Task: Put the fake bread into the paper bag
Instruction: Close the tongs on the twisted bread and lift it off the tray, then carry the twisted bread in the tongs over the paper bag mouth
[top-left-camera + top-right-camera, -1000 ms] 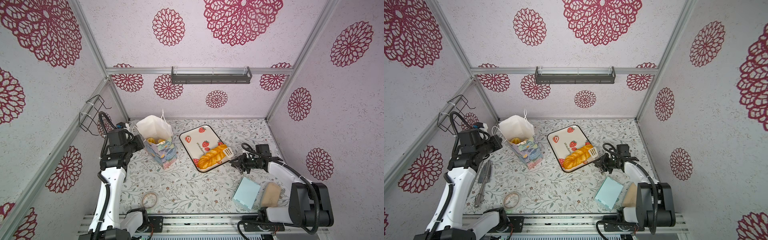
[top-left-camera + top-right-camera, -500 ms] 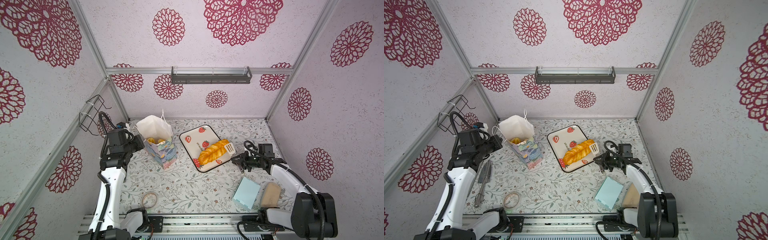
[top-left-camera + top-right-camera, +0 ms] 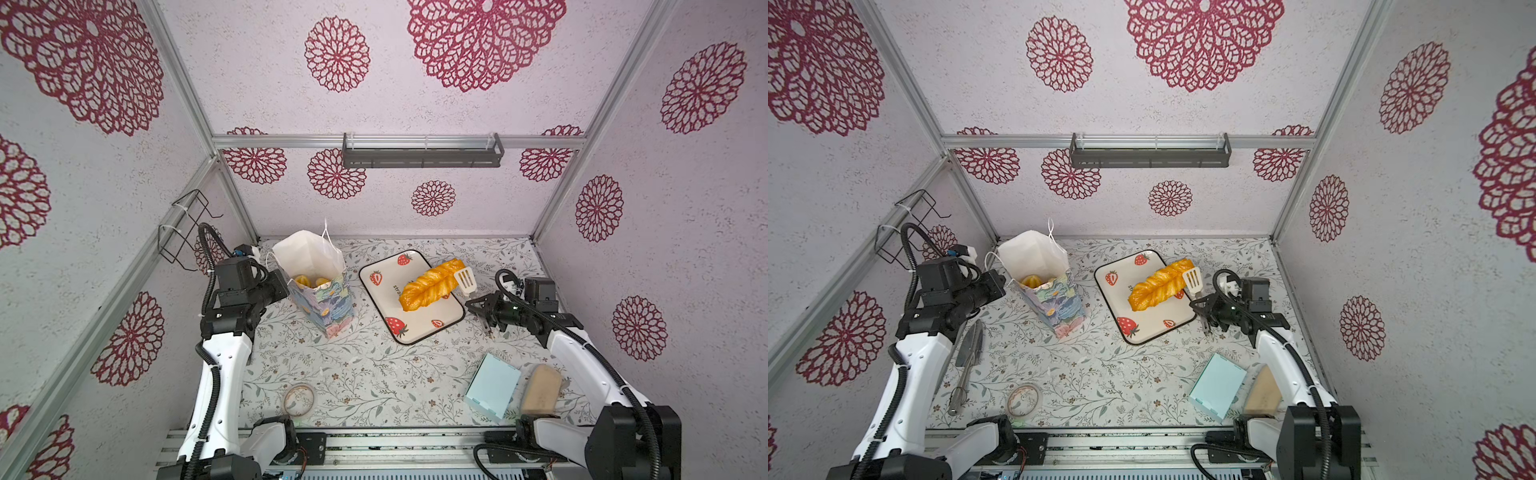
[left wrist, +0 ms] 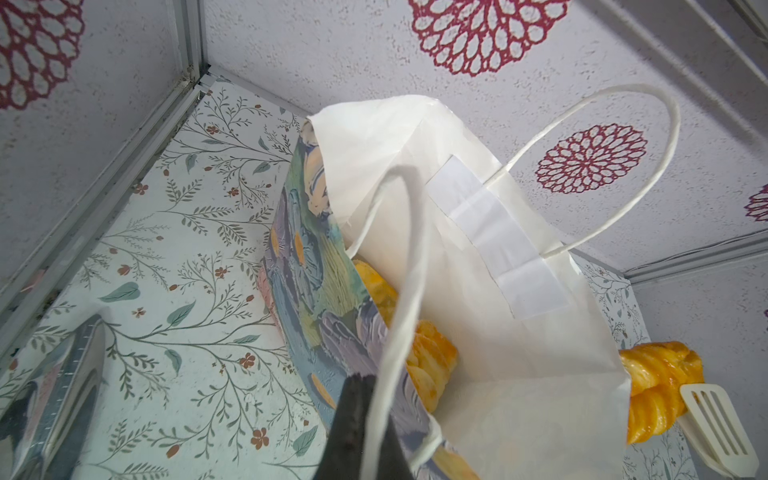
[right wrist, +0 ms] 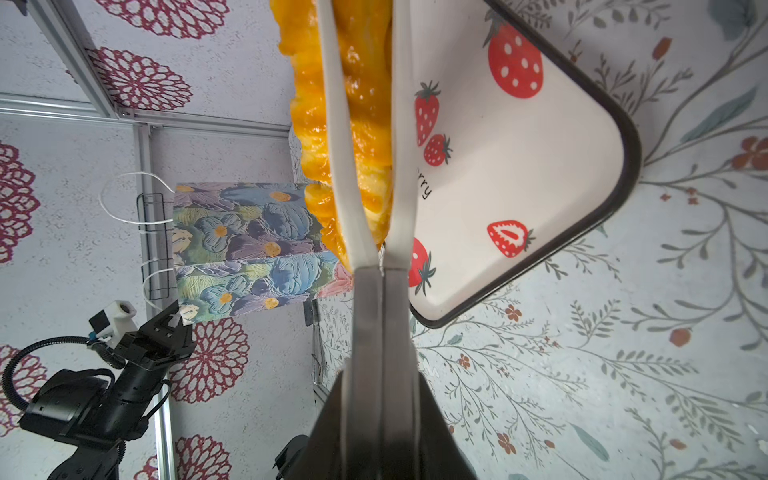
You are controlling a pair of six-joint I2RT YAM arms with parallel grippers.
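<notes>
"stra" and "rry" on tray point(image 3: 415, 322)

The floral paper bag point(image 3: 326, 301) is standing upright on the counter point(image 3: 374, 374), its white mouth gaping open, with small golden pastries point(image 3: 309, 281) sitting inside. The long braided loaf point(image 3: 430, 284) is slanting across the strawberry tray point(image 3: 415, 322), clamped in white tongs point(image 3: 465, 280).

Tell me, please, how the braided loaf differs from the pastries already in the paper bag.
The braided loaf is long and plaited; the pastries in the paper bag are small, and their shapes are only partly visible. The loaf is outside the bag, clamped between white tongs over the strawberry tray; the pastries lie inside it. Both are glossy golden-orange.
</notes>
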